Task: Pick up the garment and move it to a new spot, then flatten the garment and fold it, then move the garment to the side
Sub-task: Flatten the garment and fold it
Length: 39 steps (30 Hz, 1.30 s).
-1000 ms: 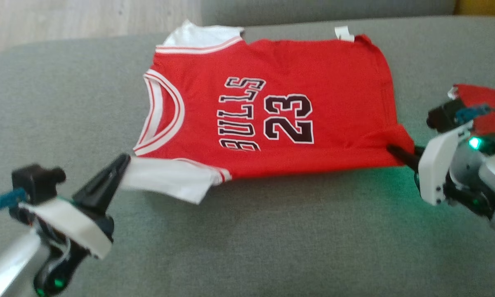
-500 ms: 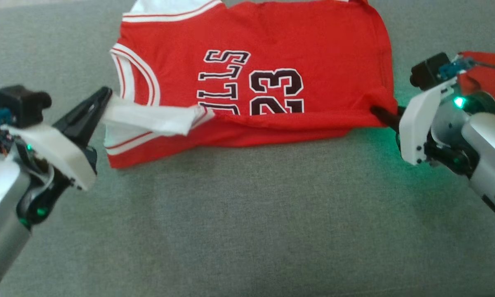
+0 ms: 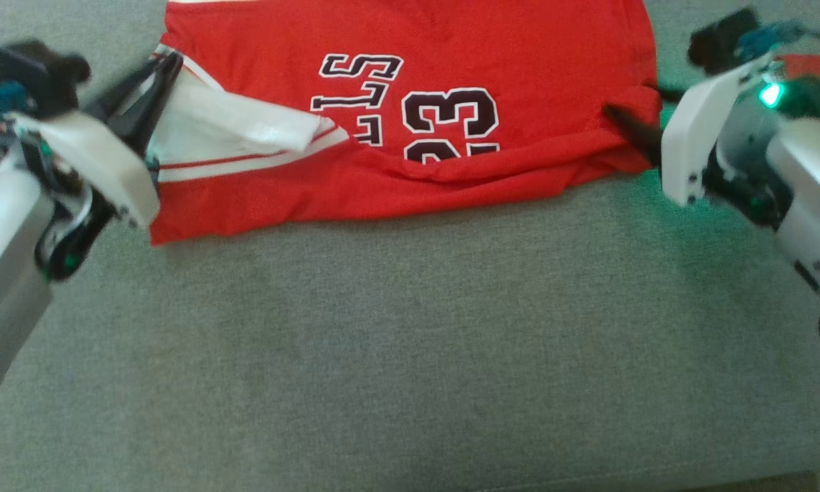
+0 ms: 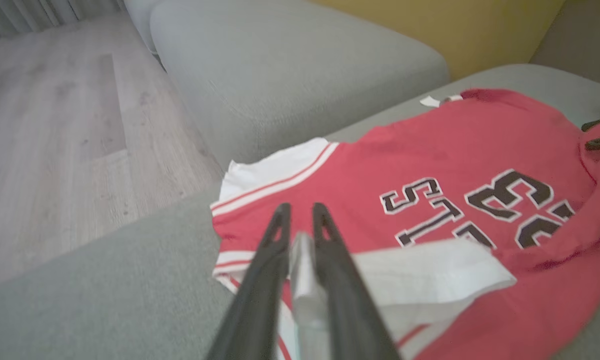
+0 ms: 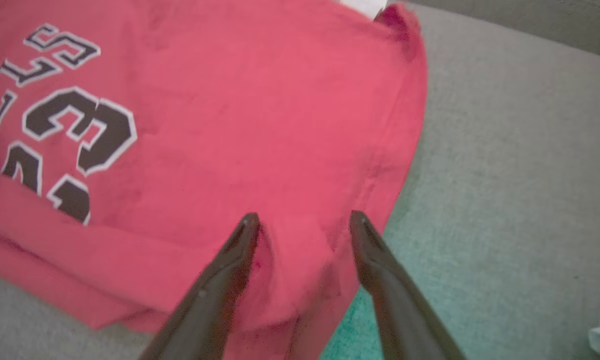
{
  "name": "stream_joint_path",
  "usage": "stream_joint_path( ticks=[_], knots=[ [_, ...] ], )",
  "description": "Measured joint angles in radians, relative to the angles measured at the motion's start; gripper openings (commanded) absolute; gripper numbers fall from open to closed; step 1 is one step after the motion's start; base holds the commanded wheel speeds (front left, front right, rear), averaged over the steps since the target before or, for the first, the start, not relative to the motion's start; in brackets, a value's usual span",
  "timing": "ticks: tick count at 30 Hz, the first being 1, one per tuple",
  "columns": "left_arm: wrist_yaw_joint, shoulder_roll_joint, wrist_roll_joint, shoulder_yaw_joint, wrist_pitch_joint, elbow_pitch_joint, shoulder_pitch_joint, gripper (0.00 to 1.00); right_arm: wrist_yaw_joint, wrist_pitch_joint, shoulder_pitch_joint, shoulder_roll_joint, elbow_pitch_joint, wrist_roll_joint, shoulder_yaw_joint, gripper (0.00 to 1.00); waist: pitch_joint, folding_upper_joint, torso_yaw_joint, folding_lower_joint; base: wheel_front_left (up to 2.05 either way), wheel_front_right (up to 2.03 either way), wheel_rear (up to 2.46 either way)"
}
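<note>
The red jersey (image 3: 451, 55) lies spread across the grey sofa cushion (image 3: 410, 355). Its near long edge is doubled over onto the chest, so the fold hides the bottom of the "23". That would explain an arm at each end of that edge: it looks like the way to lay it over evenly. The left gripper (image 4: 301, 207) is partly open and still opening, letting go of the white sleeve (image 3: 239, 126), which lies folded over on the jersey. The right gripper (image 5: 305, 216) stands wide open at the hem corner, with red fabric lying loose between its fingers, and grips nothing. To my eye the fold is laid, and the left side is being released now.
</note>
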State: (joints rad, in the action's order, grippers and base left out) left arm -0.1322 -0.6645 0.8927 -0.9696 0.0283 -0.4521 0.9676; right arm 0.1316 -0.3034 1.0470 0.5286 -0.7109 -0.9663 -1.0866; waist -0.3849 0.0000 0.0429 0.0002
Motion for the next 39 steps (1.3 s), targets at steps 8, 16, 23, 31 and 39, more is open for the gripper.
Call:
stream_joint_path(
  ticks=[8,16,23,31,39],
  knots=[
    [0.044,0.132,-0.039,0.104,-0.268,-0.166,0.081,1.0,0.0,0.248,0.053,-0.058,-0.121,0.055,0.064,1.0,0.014,0.0,-0.009,-0.0002,0.0,0.0,0.0],
    [0.094,0.208,-0.177,0.415,-0.286,0.012,-0.025,1.0,0.0,0.531,0.038,-0.077,-0.171,0.074,0.173,1.0,0.068,0.0,-0.028,-0.0002,0.0,0.0,0.0],
    [0.103,0.317,-0.352,0.622,-0.286,0.201,-0.356,1.0,0.0,0.555,-0.119,-0.14,-0.046,0.288,0.551,1.0,0.139,0.0001,-0.03,-0.0003,0.0,0.0,0.0],
    [0.086,0.494,-0.49,0.784,-0.286,0.313,-0.614,1.0,0.0,0.559,-0.58,-0.392,0.216,0.673,0.966,1.0,0.205,0.0001,-0.018,-0.0004,0.0,0.0,0.0],
    [0.046,0.593,-0.585,0.873,-0.286,0.313,-0.78,1.0,0.0,0.559,-0.767,-0.464,0.364,0.782,1.087,1.0,0.233,0.0001,-0.007,-0.0004,0.0,0.0,0.0]
  ],
)
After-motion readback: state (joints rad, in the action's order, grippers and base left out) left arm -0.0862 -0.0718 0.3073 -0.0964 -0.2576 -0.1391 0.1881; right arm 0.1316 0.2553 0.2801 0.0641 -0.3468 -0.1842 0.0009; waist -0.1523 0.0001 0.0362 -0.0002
